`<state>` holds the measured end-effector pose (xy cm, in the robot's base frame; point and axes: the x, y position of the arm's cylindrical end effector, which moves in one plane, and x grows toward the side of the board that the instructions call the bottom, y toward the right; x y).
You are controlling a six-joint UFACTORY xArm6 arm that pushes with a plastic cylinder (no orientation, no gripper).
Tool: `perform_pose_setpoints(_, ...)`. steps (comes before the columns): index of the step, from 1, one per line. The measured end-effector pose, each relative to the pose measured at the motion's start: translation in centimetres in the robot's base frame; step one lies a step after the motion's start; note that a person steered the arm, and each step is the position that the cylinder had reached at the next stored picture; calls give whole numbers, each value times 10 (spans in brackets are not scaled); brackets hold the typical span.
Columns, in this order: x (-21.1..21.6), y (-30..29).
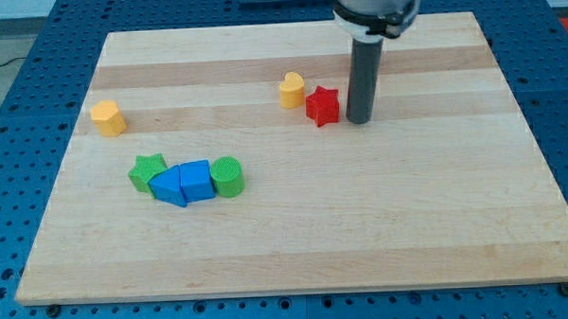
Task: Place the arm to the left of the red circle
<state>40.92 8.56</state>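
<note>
Camera view has my tip [359, 121] just right of the red star [323, 106], the likely target, so not yet on its left. This tool, a bare rod, grips nothing.

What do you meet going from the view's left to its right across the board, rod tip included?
Yellow block → green star → blue block → blue cube → green cylinder → yellow heart-shaped block → red star → my tip, just right of the red star. No red circle shows.
</note>
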Motion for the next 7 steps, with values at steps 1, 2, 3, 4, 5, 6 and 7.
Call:
perform_pose_setpoints(1, 5, -39)
perform_pose_setpoints(2, -14, -59)
perform_pose_setpoints(3, -23, -55)
perform_pose_setpoints(4, -2, -31)
perform_pose_setpoints(5, -9, 3)
perform_pose_setpoints(6, -31, 4)
perform_pose_setpoints(7, -43, 4)
